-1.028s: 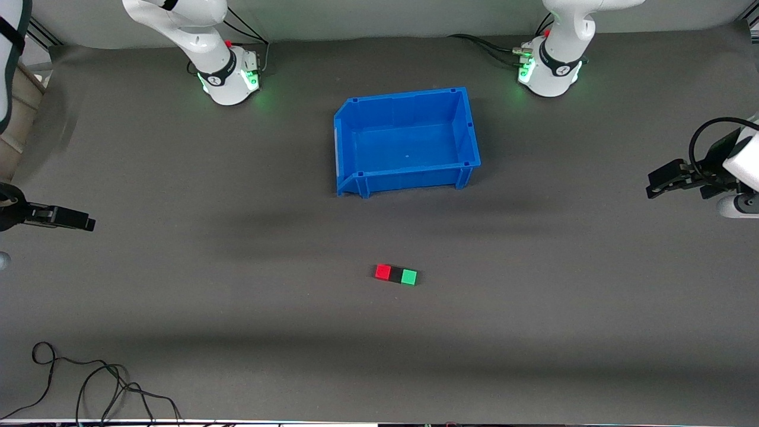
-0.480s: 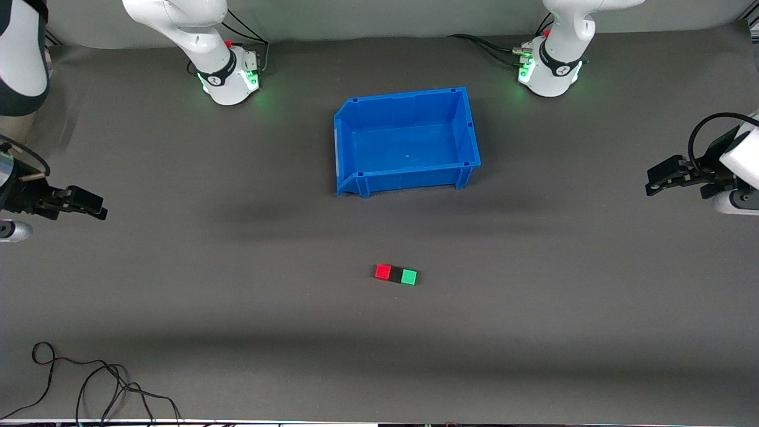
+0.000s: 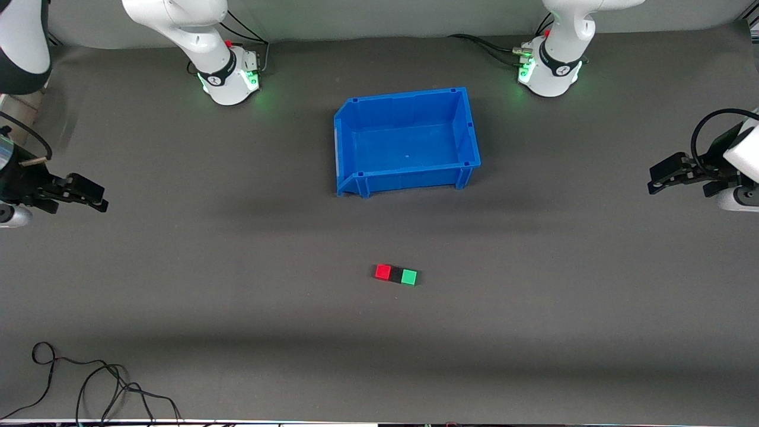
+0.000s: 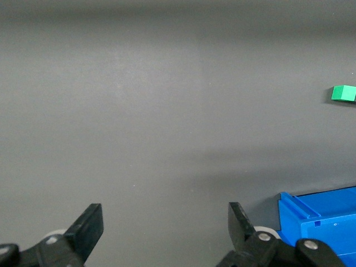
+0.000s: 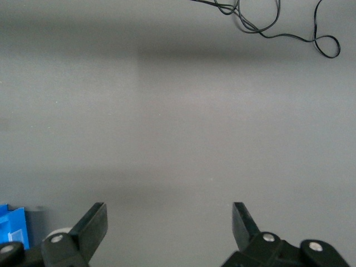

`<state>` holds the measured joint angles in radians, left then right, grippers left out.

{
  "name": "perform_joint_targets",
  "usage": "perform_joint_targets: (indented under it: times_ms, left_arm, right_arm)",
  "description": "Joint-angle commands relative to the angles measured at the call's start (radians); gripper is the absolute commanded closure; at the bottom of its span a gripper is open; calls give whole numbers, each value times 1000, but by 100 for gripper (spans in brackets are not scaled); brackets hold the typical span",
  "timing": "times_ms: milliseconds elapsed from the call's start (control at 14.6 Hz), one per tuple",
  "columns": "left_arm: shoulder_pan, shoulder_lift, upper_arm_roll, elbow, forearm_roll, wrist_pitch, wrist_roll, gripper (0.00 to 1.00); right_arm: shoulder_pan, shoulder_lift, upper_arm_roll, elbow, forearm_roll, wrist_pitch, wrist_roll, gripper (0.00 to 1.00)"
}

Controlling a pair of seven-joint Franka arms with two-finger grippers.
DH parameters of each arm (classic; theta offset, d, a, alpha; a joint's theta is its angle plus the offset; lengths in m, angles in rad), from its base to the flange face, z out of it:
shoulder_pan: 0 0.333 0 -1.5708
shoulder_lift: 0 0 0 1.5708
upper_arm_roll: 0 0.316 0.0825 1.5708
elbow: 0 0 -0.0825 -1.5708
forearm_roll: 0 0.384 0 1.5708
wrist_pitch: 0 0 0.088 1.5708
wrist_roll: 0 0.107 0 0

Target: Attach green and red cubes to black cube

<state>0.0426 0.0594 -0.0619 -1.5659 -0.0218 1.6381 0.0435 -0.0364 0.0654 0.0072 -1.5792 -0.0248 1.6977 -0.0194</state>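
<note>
Both end effectors (left (image 3: 654,181), right (image 3: 99,200)) spread, empty; no readable writing.

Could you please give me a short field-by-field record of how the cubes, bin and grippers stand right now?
red cube: touching the black cube, on the side toward the right arm's end
black cube: middle of the row
green cube: touching the black cube, toward the left arm's end
blue bin: farther from the front camera than the row
left gripper: fingers open, holding nothing
right gripper: fingers open, holding nothing
</note>
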Motion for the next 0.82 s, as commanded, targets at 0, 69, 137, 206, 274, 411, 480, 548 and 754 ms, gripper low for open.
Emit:
perform_joint_targets:
  times_ms: [0,69,137,206,274,411,480,548,754]
  left_arm:
    - [-4,-30,2,-26,16,-9,3,0]
    - [-4,-32,2,-26,20,-14,3,0]
    - [-3,-32,1,-25,32,-17,3,0]
    - [-3,-33,2,-23,33,-17,3,0]
    - [-4,-33,1,-23,36,-18,1,0]
    - [-4,-33,1,-22,39,-20,1,0]
    - [-4,-33,1,-22,39,-18,1,0]
    - [-4,-33,-1,-17,39,-20,3,0]
    - [-1,-29,2,1,37,-30,21,0]
  right_arm:
    - [13,7,-15,25,-17,-44,-14,0]
    - [12,5,-15,21,-20,-58,-26,0]
    - [12,5,-15,10,-23,-79,-30,0]
    - [13,10,-16,7,-24,-79,-30,0]
    - [10,17,-16,10,-24,-76,-30,0]
    - [9,20,-16,10,-24,-66,-30,0]
    - [10,20,-16,7,-24,-66,-31,0]
    - [10,20,-16,10,-24,-66,-30,0]
    - [10,22,-16,10,-23,-61,-30,0]
